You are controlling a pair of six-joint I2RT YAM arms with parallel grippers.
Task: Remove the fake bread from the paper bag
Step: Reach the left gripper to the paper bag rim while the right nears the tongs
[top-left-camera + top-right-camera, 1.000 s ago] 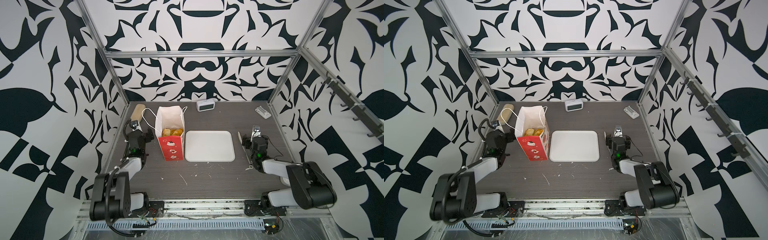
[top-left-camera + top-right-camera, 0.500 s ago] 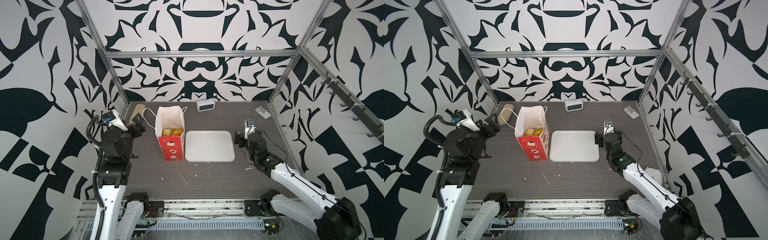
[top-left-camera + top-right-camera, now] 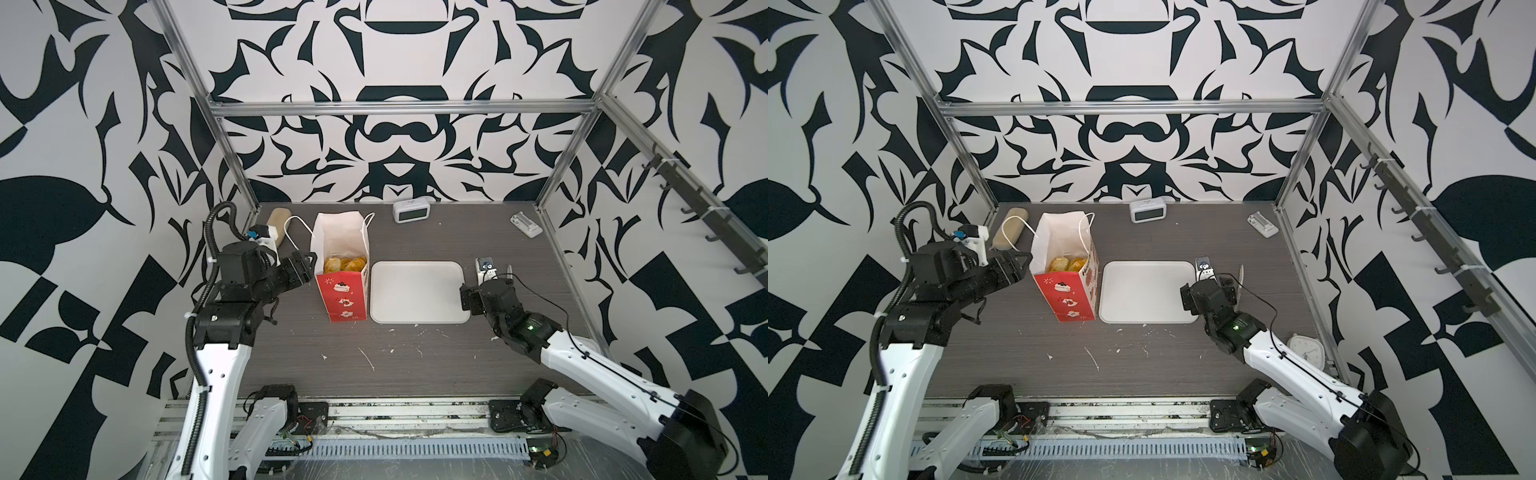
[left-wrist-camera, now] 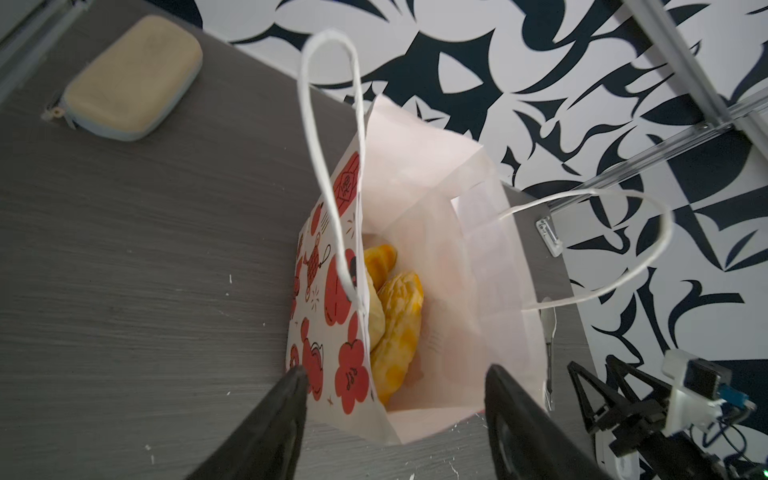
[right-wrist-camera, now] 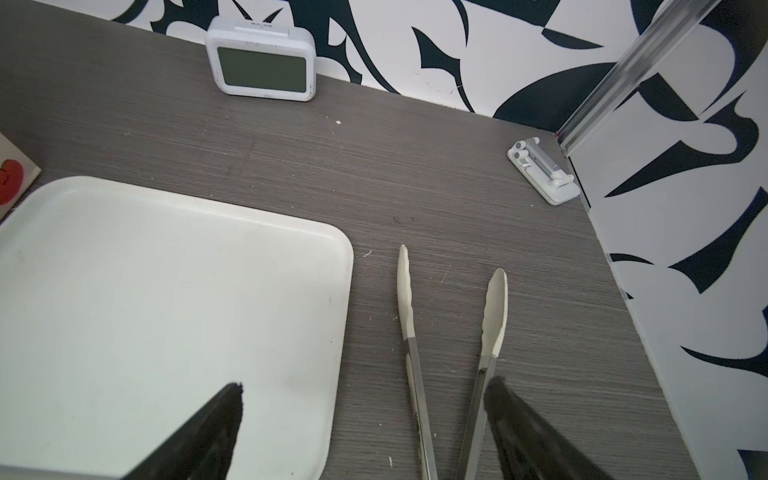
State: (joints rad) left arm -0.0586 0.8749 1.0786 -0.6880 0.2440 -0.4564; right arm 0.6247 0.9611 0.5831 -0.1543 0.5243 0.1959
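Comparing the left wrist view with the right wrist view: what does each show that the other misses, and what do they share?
Only the left wrist view shows the fake bread lying inside the paper bag, and the tan zippered case.

Only the right wrist view shows the white tray and the digital clock.

Both show the tongs, the small white folding stand and the dark table. The left wrist view catches only a tip and some of the metal arm of the tongs. The bag is shared too, but the right wrist view catches just one printed corner of it.
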